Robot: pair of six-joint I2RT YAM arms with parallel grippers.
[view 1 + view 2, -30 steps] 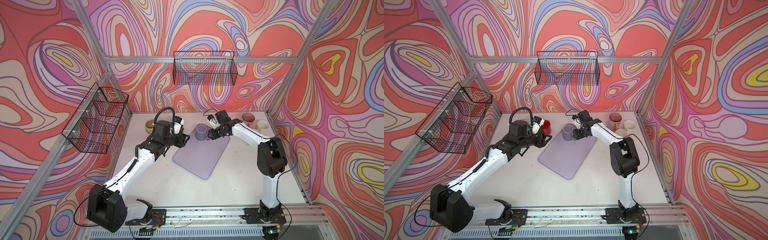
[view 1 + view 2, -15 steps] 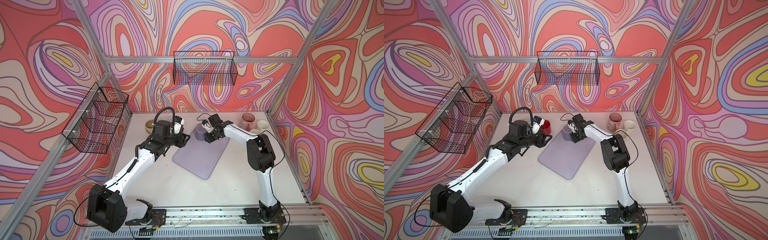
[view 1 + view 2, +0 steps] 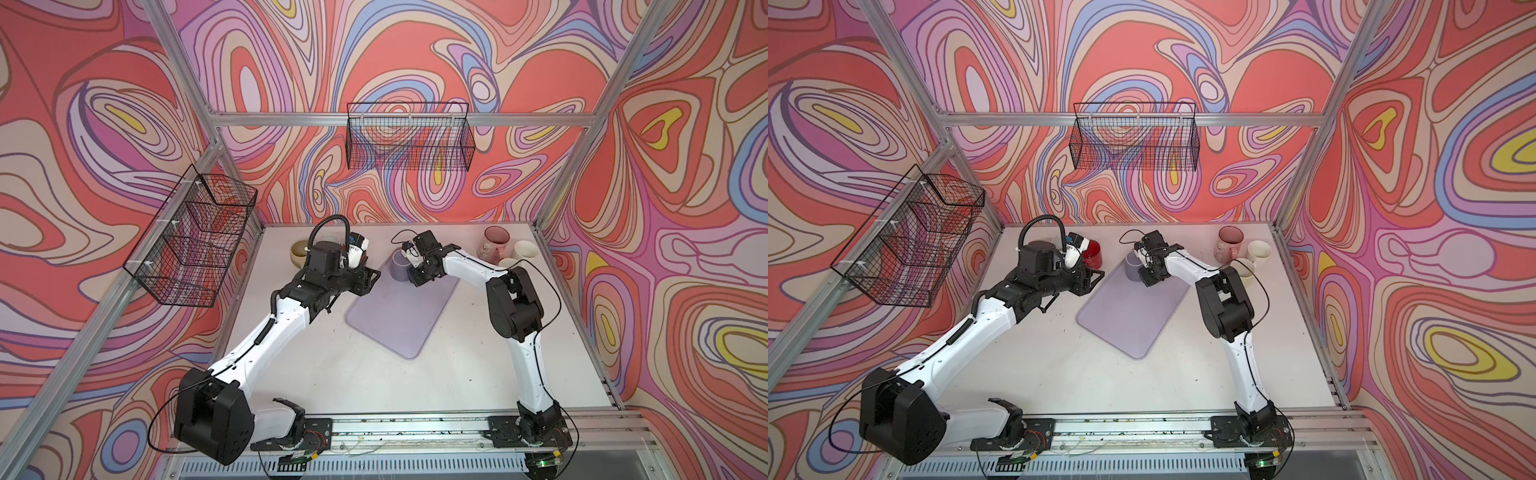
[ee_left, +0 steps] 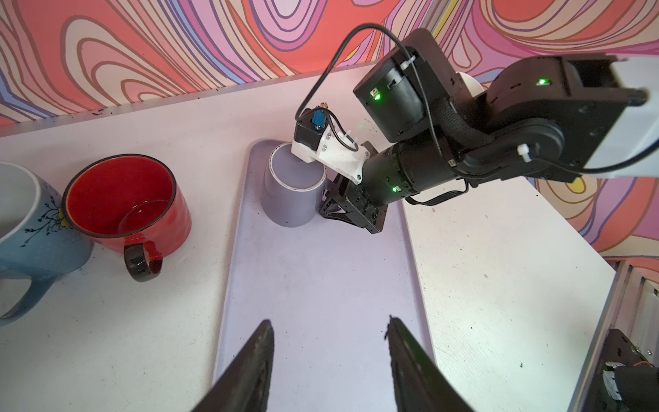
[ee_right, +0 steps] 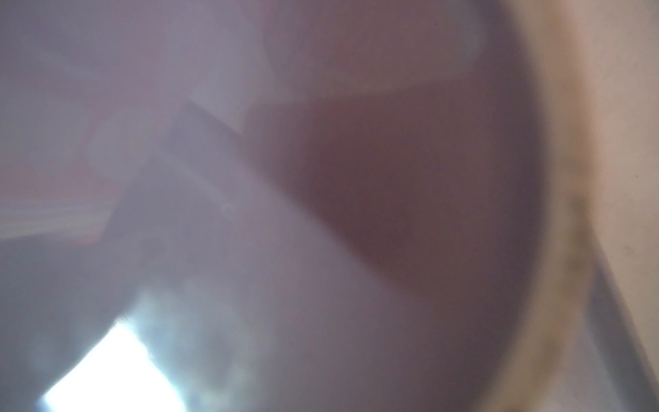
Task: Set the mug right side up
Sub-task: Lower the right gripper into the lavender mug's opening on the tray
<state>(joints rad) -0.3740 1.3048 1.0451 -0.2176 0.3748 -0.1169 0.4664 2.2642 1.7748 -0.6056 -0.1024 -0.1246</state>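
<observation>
A lavender mug [image 3: 398,266] [image 3: 1133,266] [image 4: 292,194] stands upside down, flat base up, at the far corner of a lavender tray [image 3: 395,328] [image 3: 1125,328] [image 4: 313,285]. My right gripper [image 3: 417,275] [image 3: 1148,276] [image 4: 344,210] presses against the mug's side; the mug hides its fingers and the handle. The right wrist view is filled by the blurred mug [image 5: 321,214]. My left gripper [image 3: 369,280] [image 3: 1093,277] [image 4: 330,326] hangs open over the tray's left part, nothing between its fingers.
A red mug [image 4: 121,203] [image 3: 1092,253] and a blue mug [image 4: 21,228] stand left of the tray. A beige cup [image 3: 299,254] sits behind the left arm. A pink mug [image 3: 494,245] and two cream cups [image 3: 525,251] stand at the back right. Wire baskets [image 3: 409,141] [image 3: 191,237] hang on the walls.
My right gripper has moved left across the tray corner and come up against the mug's side. The left arm has stayed still.
</observation>
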